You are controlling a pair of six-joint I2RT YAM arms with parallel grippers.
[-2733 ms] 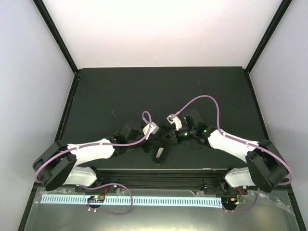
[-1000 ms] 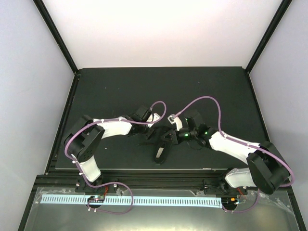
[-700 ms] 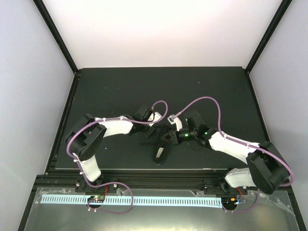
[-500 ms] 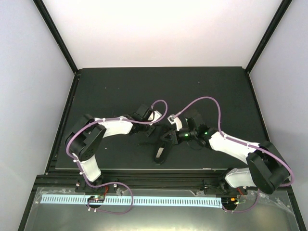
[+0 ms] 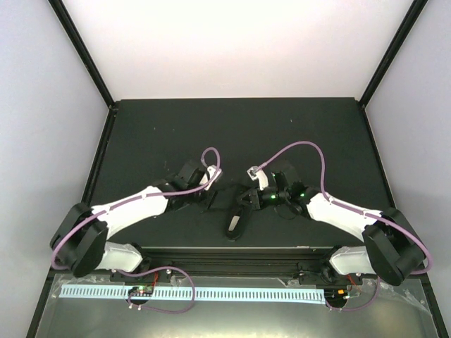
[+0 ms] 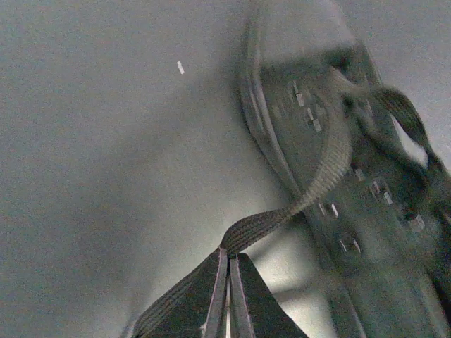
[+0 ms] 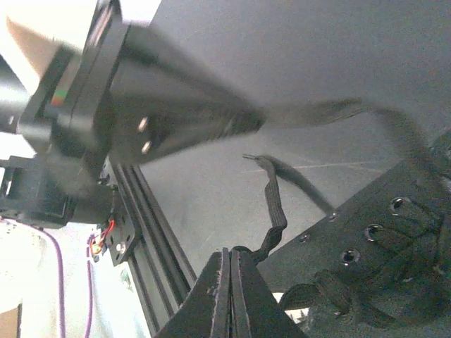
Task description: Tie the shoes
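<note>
Shoe [image 5: 235, 220] lies on the black table [image 5: 162, 134] near the front edge, approx centre, btwn the 2 arms, pale-lined opening toward the bases. Both grippers are low at the shoe's far end: L gripper [image 5: 209, 200] just beside it on the left, R gripper [image 5: 244, 201] over its upper part. L wrist view: L jaws pressed together, pinching a flat lace [image 6: 317, 176] partway along. The lace rises from the tips, twists once and runs up-right to the eyelet row, w/ the shoe's side filling the right of the view, close but not touching the fingers. R wrist view: R jaws also clamped tight, nipping a 2nd lace [image 7: 273, 211] that drops from above the tips. The shoe's eyelets and crossed lacing sit just right of and below the tips. L gripper shows blurred upper left there, its lace stretched across to the shoe. The 2 grippers are near each other, not touching.
</note>
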